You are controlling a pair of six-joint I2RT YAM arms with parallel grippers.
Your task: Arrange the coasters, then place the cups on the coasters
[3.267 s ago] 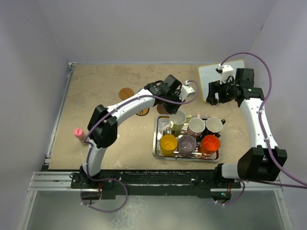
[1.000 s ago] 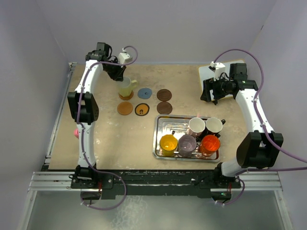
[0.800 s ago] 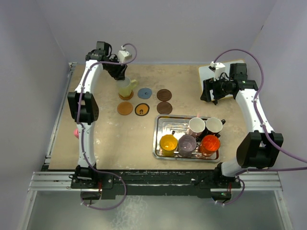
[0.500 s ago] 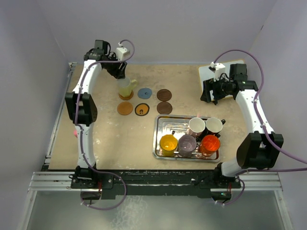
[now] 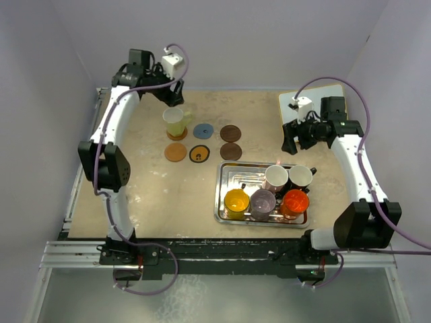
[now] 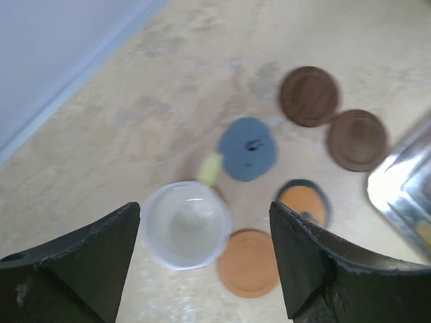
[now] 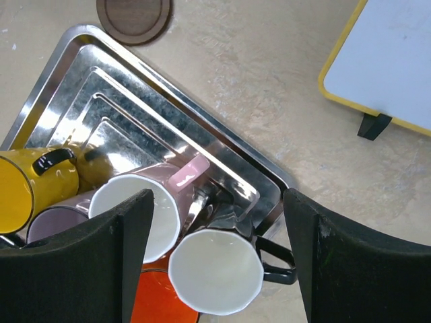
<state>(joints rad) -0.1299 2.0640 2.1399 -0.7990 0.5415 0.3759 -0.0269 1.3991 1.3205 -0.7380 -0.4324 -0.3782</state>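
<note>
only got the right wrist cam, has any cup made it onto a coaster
observer: yes, one. The pale yellow-cream handled mug stands on an orange-brown round coaster at the far-left corner of the coaster layout.
operator: is the left arm holding it
observer: no, the left arm's fingers stand open above the mug and grip nothing.
operator: which coasters are free
observer: five. They are a blue round coaster, two dark brown round coasters, a second orange-brown coaster and an orange coaster with a black rim.
</note>
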